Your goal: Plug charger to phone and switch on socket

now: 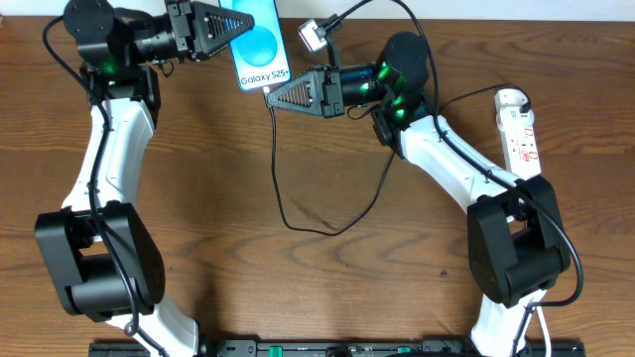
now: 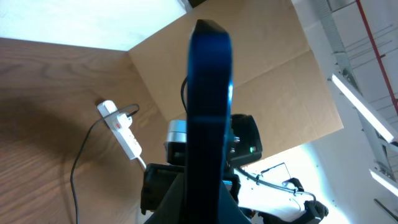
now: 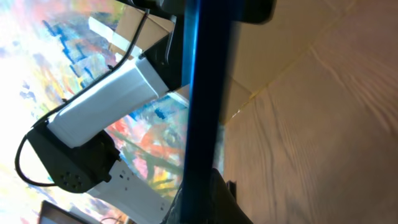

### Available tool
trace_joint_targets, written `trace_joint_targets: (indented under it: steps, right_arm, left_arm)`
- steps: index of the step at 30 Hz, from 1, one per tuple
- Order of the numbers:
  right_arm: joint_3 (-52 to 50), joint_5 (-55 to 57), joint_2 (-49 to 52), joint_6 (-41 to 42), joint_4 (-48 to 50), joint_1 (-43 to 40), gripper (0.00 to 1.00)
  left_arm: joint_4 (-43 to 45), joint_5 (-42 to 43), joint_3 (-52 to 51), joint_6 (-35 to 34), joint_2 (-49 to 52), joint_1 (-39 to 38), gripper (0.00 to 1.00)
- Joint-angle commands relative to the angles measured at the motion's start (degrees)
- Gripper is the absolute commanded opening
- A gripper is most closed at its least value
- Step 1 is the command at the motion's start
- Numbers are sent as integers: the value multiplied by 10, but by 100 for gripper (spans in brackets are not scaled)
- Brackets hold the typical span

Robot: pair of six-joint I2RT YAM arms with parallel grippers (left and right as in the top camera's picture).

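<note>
**Overhead, left wrist and right wrist views.** The phone (image 1: 260,40) is held clear of the table (image 1: 298,297) by the left gripper (image 1: 230,32). The gripper's fingers are closed on the phone's long edge, so the phone extends straight out from the fingertips with its blue screen turned upward. In the left wrist view the phone (image 2: 209,106) is seen edge-on, rising directly ahead of the fingers.

The right gripper (image 1: 272,97) is placed at the phone's lower short edge, tip just beside it. Its fingers are closed, and they are seen stacked from above. In the right wrist view the phone (image 3: 202,93) is seen edge-on, straight ahead.

The charger (image 1: 281,188) is seen starting at the right gripper's tip. From there it hangs away from the phone and loops over the table beneath the right arm.

The socket (image 1: 520,129) lies flat on the table, well apart from the right gripper, behind it and past the arm's elbow.
</note>
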Motion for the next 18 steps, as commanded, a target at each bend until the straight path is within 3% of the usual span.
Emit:
trace_joint_targets:
  steps: [1,6,10,13,18]
  right_arm:
    - [0,-5,1,-44,-43,-1,1]
    - [0,-10,1,-182,-236,-1,1]
    - [0,48,1,-321,-435,-5,1]
    - [0,183,1,-399,-603,-9,1]
    - [2,379,1,-438,-760,-12,1]
  left_arm:
    - [5,16,-5,11,-10,17,7]
    - [5,16,-5,11,-10,46,7]
    - [5,16,-5,13,-10,63,7]
    - [5,16,-5,13,-10,67,7]
    - [5,16,-7,20,-9,67,7]
